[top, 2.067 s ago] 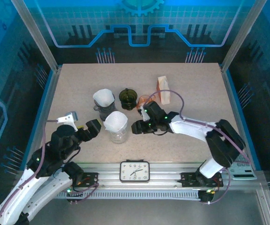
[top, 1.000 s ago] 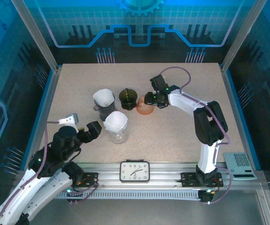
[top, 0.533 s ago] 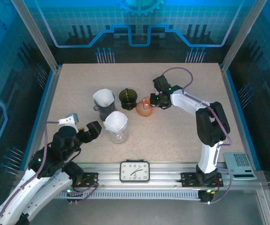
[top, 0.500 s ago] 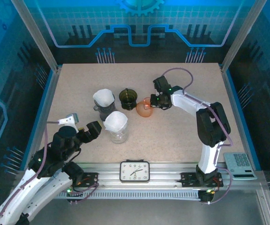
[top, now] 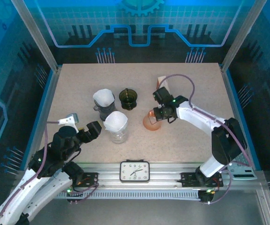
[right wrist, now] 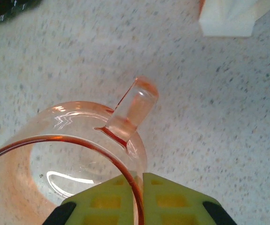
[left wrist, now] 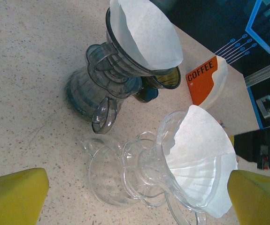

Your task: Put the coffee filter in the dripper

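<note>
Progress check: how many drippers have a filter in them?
2: the grey dripper left of the dark dripper, and the clear dripper nearer the arms. None looks hidden.

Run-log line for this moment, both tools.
right tool: shut on orange carafe rim | orange carafe: no filter inside | left tool: open, facing filter-lined clear dripper

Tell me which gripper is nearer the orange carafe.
Right. The right gripper is shut on the rim of the orange carafe; the left gripper hangs open beside the clear dripper, farther away.
</note>
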Tool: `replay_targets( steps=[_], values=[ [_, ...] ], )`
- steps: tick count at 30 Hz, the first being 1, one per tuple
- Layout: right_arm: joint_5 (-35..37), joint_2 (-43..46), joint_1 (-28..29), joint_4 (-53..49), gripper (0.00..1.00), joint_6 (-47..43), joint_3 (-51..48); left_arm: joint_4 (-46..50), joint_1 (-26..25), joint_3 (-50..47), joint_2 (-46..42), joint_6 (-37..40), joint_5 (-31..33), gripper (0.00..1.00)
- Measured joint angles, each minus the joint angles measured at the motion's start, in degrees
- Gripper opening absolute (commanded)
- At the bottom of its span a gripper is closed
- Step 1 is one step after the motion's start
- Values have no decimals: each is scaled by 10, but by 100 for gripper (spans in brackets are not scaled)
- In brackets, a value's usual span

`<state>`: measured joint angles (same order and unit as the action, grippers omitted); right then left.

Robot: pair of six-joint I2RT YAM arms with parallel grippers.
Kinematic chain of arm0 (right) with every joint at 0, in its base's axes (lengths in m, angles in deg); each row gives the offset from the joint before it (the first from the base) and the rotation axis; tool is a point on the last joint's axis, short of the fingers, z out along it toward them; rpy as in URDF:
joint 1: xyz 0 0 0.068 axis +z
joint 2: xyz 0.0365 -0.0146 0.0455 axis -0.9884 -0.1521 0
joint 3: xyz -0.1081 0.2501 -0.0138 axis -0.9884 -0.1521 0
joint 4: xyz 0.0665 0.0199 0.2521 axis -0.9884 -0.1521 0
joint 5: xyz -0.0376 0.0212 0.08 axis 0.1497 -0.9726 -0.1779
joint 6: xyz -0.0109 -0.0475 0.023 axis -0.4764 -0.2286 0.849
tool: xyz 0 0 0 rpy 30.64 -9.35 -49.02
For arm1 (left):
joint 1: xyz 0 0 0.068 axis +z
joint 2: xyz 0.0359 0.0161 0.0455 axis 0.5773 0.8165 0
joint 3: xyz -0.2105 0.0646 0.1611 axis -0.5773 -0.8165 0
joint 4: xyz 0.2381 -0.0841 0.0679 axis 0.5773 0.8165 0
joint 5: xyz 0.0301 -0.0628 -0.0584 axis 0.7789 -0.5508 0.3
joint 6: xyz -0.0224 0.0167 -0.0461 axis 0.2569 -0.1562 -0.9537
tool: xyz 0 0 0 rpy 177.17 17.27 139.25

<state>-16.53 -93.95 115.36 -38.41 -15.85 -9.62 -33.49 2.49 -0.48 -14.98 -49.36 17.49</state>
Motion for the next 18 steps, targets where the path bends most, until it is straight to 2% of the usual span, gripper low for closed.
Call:
replay_targets(
  steps=[6, 11, 16, 18],
  values=[
    [33, 12, 68, -15, 13, -2, -40, 0, 0, -6, 0, 0, 0, 99],
    [47, 17, 93, -13, 18, 0, -51, 0, 0, -7, 0, 0, 0, 99],
    [46, 17, 102, -5, 29, 8, -52, 0, 0, -9, 0, 0, 0, 99],
    [46, 18, 102, -4, 36, 12, -52, 0, 0, -9, 0, 0, 0, 99]
  ],
)
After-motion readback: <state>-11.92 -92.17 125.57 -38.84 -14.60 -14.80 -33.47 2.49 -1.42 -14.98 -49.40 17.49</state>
